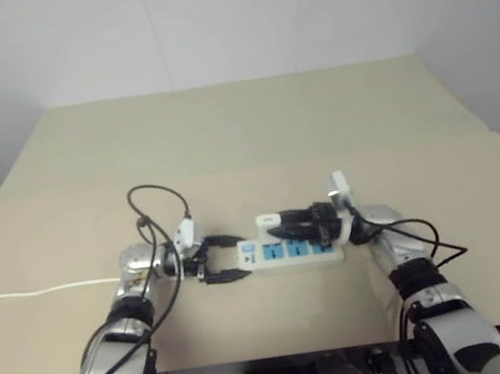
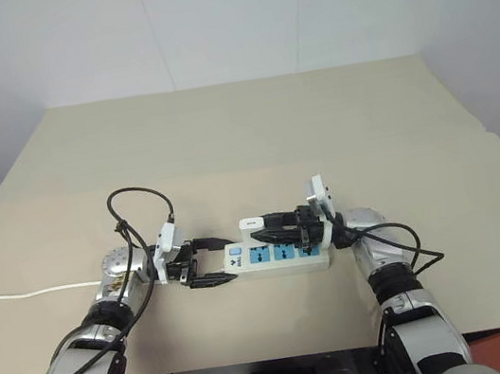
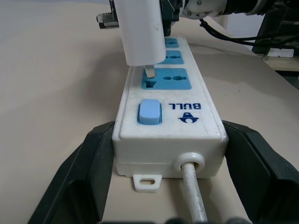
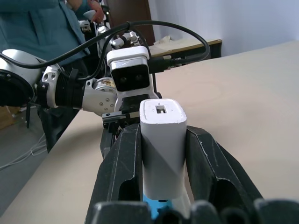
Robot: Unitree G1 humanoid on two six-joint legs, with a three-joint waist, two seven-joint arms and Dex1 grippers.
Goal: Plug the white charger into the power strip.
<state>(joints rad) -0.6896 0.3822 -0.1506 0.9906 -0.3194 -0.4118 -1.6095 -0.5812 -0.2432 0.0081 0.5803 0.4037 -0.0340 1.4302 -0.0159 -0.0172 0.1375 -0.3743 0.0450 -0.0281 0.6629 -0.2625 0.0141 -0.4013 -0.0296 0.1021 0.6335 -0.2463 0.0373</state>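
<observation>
The power strip (image 1: 296,252) lies flat on the tan table, near its front edge, blue socket faces up. My left gripper (image 3: 169,135) clasps the strip's switch end, one black finger against each long side. The white charger (image 4: 162,140) stands upright between the fingers of my right gripper (image 4: 163,135), which is shut on it. In the left wrist view the charger (image 3: 140,32) hangs just over the socket nearest the blue switch (image 3: 149,112), and a prong tip (image 3: 149,71) sits at that socket's slot. The charger's body remains above the socket face.
The strip's thin white cord (image 1: 37,292) runs off to the left along the table (image 1: 224,143). Black cables loop above my left wrist (image 1: 159,202). In the right wrist view a person in a teal top (image 4: 42,28) stands beyond the table's edge.
</observation>
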